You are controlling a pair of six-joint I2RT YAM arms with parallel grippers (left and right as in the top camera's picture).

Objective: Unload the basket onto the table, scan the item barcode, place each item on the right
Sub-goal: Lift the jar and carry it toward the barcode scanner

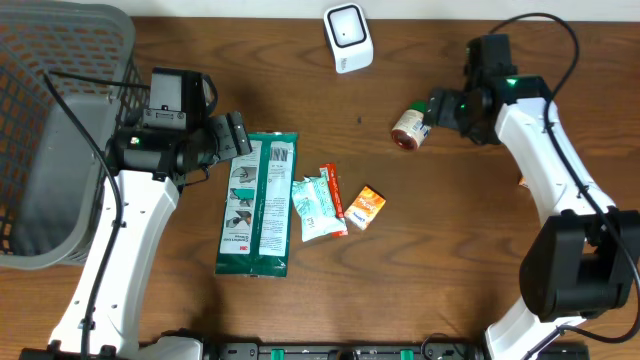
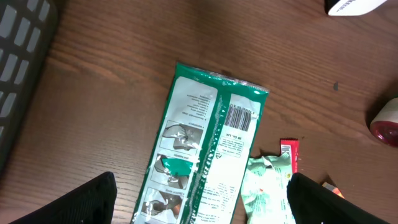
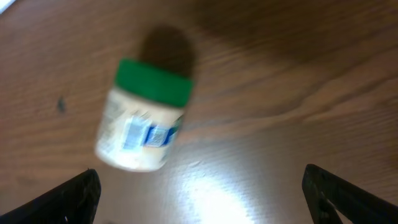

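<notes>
**Right end effector point(image 3: 205, 200) spread wide, jar point(image 3: 146, 115) loose ahead of it: no scan under way**

Its fingers stand far apart and grip nothing. Just ahead of them, nearer the left finger, the jar lies on its side on the table point(image 1: 450, 250), green cap pointing away, clear of both fingers as far as the wrist view shows. Farther out, beyond the jar, stands the white scanner point(image 1: 347, 37), well apart from it.

The left end effector point(image 2: 205, 202) is likewise spread and empty. It hangs above the green pouch point(image 2: 205, 143), whose barcode point(image 2: 241, 117) faces up. Past the pouch lie a pale green packet point(image 1: 315, 208), a red sachet point(image 1: 333, 195) and an orange packet point(image 1: 366, 207). Behind that arm sits the grey basket point(image 1: 60, 60).

Progress, as I judge it: nothing is held at the scanner, so a pick-up, a carry and a presentation remain for whichever item goes next.

Count: one scanner, one basket, at least six items, namely one jar, one pouch, two packets, one sachet and a small orange-and-white one partly hidden under the right arm.
</notes>
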